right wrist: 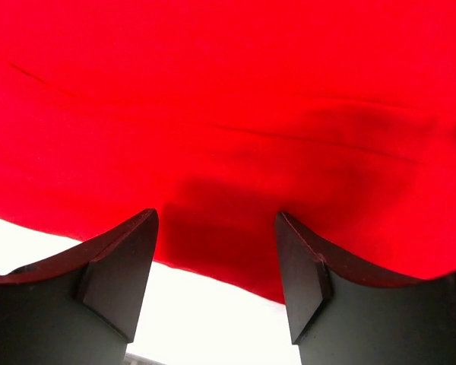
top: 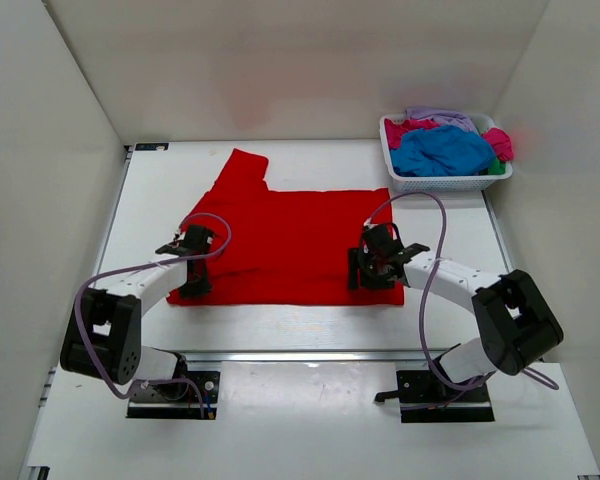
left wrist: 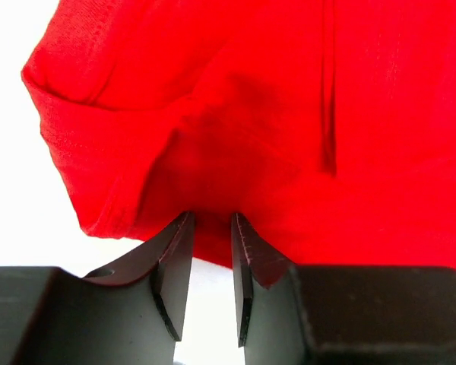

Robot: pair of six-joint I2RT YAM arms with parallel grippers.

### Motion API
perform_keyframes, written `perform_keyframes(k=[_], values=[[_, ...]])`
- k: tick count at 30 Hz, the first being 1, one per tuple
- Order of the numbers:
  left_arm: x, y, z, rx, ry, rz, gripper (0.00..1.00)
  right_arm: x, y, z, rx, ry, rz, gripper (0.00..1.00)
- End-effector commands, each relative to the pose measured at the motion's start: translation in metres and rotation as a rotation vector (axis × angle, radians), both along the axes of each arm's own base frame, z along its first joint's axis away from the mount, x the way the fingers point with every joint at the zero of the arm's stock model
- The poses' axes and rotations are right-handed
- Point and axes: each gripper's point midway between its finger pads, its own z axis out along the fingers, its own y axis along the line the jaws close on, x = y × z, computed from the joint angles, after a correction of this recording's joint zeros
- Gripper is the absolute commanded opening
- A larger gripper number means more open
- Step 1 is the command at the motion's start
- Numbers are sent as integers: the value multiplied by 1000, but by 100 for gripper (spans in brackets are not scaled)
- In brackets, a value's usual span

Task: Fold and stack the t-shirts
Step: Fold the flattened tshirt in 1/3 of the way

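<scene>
Top external view: we see the red t-shirt (top: 290, 225) spread at the centre of the desk (top: 300, 330), with the other t-shirts (top: 440, 150) in a basket (top: 445, 183) at two o'clock. We judge the cloth light and limp, best pinched at hem corners. The left end effector (left wrist: 211, 224), at eight o'clock, stands narrowly apart, tips touching a folded edge. The right end effector (right wrist: 215, 217), at four o'clock, gapes wide over the hem, empty.

Top view looks down from behind on the whole worktop (top: 280, 325); both wrist views face forward, close on the shirt (top: 300, 235) all share.
</scene>
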Motion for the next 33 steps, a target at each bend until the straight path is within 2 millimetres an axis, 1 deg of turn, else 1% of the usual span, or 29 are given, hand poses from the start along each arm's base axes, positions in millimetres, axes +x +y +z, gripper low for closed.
perform_keyframes(k=[1,2,4,5,6,7,8,10,12,13,14,16,17,18,19,20,21,22,23,25,26,27,29,31,32,33], values=[[-24,-4,0,9,74,-39,38,-39,-34,-20,-105,131,-41,61],[-30,-9,-6,-11,104,-53,37,-40,-37,-19,-106,135,-52,61],[-34,-15,-12,-3,152,-76,37,-50,-43,-20,-112,167,-58,62],[-36,-21,-12,-2,157,-106,37,-52,-45,-19,-113,169,-61,62],[-41,-23,-16,3,180,-113,36,-59,-51,-22,-132,183,-58,62],[-39,-28,-15,7,178,-142,37,-60,-51,-20,-124,186,-61,62],[-41,-32,-16,14,184,-149,36,-62,-53,-21,-128,194,-63,62],[-42,-34,-15,25,177,-165,36,-74,-52,-23,-113,225,-50,62],[-42,-39,-12,10,160,-180,33,-79,-56,-26,-116,245,-55,62],[-46,-40,-14,-1,177,-185,32,-83,-59,-27,-117,258,-57,62],[-44,-41,-13,-10,166,-189,31,-82,-62,-28,-121,252,-60,62],[-45,-48,-16,-55,195,-217,31,-82,-64,-30,-123,252,-52,62],[-47,-50,-17,-58,214,-232,31,-79,-66,-29,-119,250,-54,63],[-47,-56,-15,-79,222,-249,31,-79,-68,-30,-127,251,-50,62],[-49,-57,-13,-100,231,-249,30,-76,-70,-28,-131,240,-58,62],[-46,-64,-9,-138,220,-260,30,-74,-71,-27,-138,237,-54,62],[-45,-62,-3,-158,207,-246,30,-74,-71,-27,-138,241,-50,62],[-49,-58,-1,-182,225,-226,31,-73,-72,-26,-141,235,-55,62],[-47,-59,4,-206,208,-218,31,-71,-73,-26,-137,236,-52,62],[-58,-48,3,-238,235,-175,32,-70,-73,-25,-143,234,-49,62],[-60,-47,3,-244,237,-162,33,-67,-73,-24,-138,229,-53,62],[-63,-46,2,-243,238,-154,33,-64,-73,-24,-138,226,-61,62],[-67,-53,1,-231,254,-175,33,-65,-74,-24,-135,231,-63,62],[-73,-62,-2,-242,318,-203,33,-60,-71,-21,-138,216,-50,62],[-80,-62,-3,-243,350,-201,31,-61,-73,-21,-142,221,-59,62],[-80,-62,-1,-221,348,-220,25,-60,-72,-19,-142,216,-58,62]])
